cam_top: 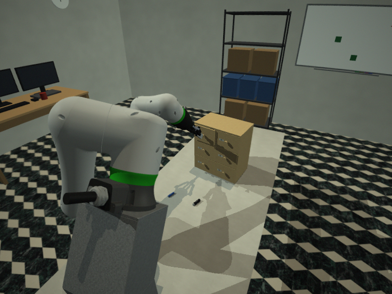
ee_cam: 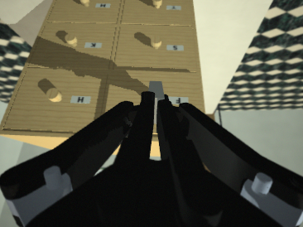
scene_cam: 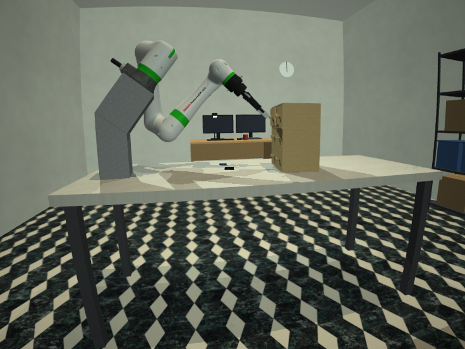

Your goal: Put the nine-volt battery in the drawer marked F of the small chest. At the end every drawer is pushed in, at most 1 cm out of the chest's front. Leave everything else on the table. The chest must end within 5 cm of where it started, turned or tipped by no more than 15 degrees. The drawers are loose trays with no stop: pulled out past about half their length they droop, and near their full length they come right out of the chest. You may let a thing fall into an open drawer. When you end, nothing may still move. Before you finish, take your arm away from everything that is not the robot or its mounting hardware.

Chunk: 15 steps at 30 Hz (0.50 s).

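Note:
The small chest [cam_top: 225,122] [scene_cam: 301,139] stands on the table. Drawer F [cam_top: 207,131] [scene_cam: 273,112] [ee_cam: 189,84] is its top drawer on the left in the top view, and stands slightly out of the chest's front. My gripper [cam_top: 199,135] [scene_cam: 265,114] [ee_cam: 155,91] is shut and empty, its tips at the front of drawer F beside the label; it hides this drawer's knob in the wrist view. Drawer H [ee_cam: 31,108] and the other drawers look pushed in. No nine-volt battery can be made out for certain; the inside of drawer F is hidden.
A small blue object [cam_top: 171,194] [scene_cam: 222,164] and a small black object [cam_top: 196,202] [scene_cam: 229,168] lie on the table [cam_top: 248,261] [scene_cam: 248,185] between the arm's pedestal [cam_top: 104,247] [scene_cam: 112,143] and the chest. Knobs stick out from the chest's front.

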### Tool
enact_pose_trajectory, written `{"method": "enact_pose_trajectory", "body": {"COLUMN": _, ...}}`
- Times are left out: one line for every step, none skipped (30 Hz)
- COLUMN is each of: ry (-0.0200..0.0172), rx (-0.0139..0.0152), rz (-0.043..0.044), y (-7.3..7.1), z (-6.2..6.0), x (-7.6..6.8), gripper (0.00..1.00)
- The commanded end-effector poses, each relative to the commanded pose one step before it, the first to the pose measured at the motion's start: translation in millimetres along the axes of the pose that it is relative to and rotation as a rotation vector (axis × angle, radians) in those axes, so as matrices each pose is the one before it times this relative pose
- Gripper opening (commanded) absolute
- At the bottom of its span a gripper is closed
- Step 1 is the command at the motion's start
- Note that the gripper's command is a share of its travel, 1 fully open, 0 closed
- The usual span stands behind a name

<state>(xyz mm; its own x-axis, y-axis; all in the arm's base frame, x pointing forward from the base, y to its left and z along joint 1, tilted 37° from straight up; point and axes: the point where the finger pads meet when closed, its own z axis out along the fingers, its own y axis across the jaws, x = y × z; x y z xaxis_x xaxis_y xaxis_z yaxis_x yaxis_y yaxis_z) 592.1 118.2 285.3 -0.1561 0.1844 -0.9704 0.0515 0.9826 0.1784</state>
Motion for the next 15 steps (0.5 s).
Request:
{"method": "enact_pose_trajectory", "body": {"ry": -0.00024, "rx": -0.00011, "rz": 0.00001, "y": 0.04, "z": 1.85, "x": -2.08, "gripper": 0.00}}
{"method": "enact_pose_trajectory", "body": {"ry": 0.00000, "rx": 0.00000, "rz": 0.00000, "y": 0.00, "z": 0.00, "x": 0.00, "gripper": 0.00}}
{"method": "enact_pose_trajectory", "body": {"ry": 0.00000, "rx": 0.00000, "rz": 0.00000, "y": 0.00, "z": 0.47, "x": -0.47, "gripper": 0.00}}
{"method": "enact_pose_trajectory", "body": {"ry": 0.00000, "rx": 0.00000, "rz": 0.00000, "y": 0.00, "z": 0.43, "x": -0.43, "gripper": 0.00}}
{"method": "enact_pose_trajectory", "body": {"ry": 0.00000, "rx": 0.00000, "rz": 0.00000, "y": 0.00, "z": 0.39, "x": -0.38, "gripper": 0.00}}
{"method": "enact_pose_trajectory", "body": {"ry": 0.00000, "rx": 0.00000, "rz": 0.00000, "y": 0.00, "z": 0.34, "x": -0.34, "gripper": 0.00}}
{"method": "enact_pose_trajectory", "body": {"ry": 0.00000, "rx": 0.00000, "rz": 0.00000, "y": 0.00, "z": 0.30, "x": -0.31, "gripper": 0.00}}
{"method": "enact_pose_trajectory", "body": {"ry": 0.00000, "rx": 0.00000, "rz": 0.00000, "y": 0.00, "z": 0.27, "x": -0.27, "gripper": 0.00}}
{"method": "enact_pose_trajectory", "body": {"ry": 0.00000, "rx": 0.00000, "rz": 0.00000, "y": 0.00, "z": 0.23, "x": -0.23, "gripper": 0.00}}
{"method": "enact_pose_trajectory", "body": {"ry": 0.00000, "rx": 0.00000, "rz": 0.00000, "y": 0.00, "z": 0.20, "x": -0.20, "gripper": 0.00}}
{"method": "enact_pose_trajectory", "body": {"ry": 0.00000, "rx": 0.00000, "rz": 0.00000, "y": 0.00, "z": 0.16, "x": -0.17, "gripper": 0.00}}
{"method": "enact_pose_trajectory", "body": {"ry": 0.00000, "rx": 0.00000, "rz": 0.00000, "y": 0.00, "z": 0.13, "x": -0.14, "gripper": 0.00}}
{"method": "enact_pose_trajectory", "body": {"ry": 0.00000, "rx": 0.00000, "rz": 0.00000, "y": 0.00, "z": 0.11, "x": -0.11, "gripper": 0.00}}
{"method": "enact_pose_trajectory", "body": {"ry": 0.00000, "rx": 0.00000, "rz": 0.00000, "y": 0.00, "z": 0.08, "x": -0.08, "gripper": 0.00}}
{"method": "enact_pose_trajectory", "body": {"ry": 0.00000, "rx": 0.00000, "rz": 0.00000, "y": 0.00, "z": 0.06, "x": -0.06, "gripper": 0.00}}
